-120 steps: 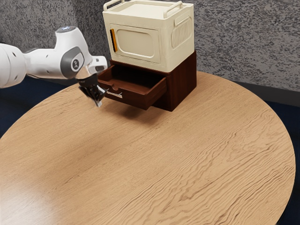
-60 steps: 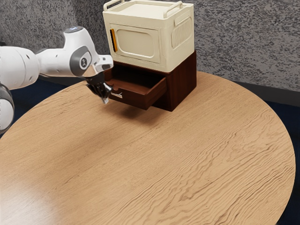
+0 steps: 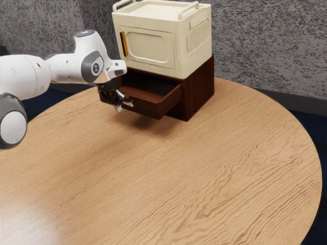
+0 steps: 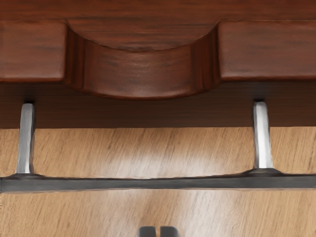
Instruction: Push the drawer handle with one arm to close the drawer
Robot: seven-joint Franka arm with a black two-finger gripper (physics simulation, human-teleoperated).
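Round wooden table [image 3: 173, 168]; dark drawer [image 3: 147, 108] standing open. Its handle [image 3: 129, 104] lies just beside the gripper [image 3: 119, 107], toward the exterior view's right; fingertips nearly together, contact unclear.
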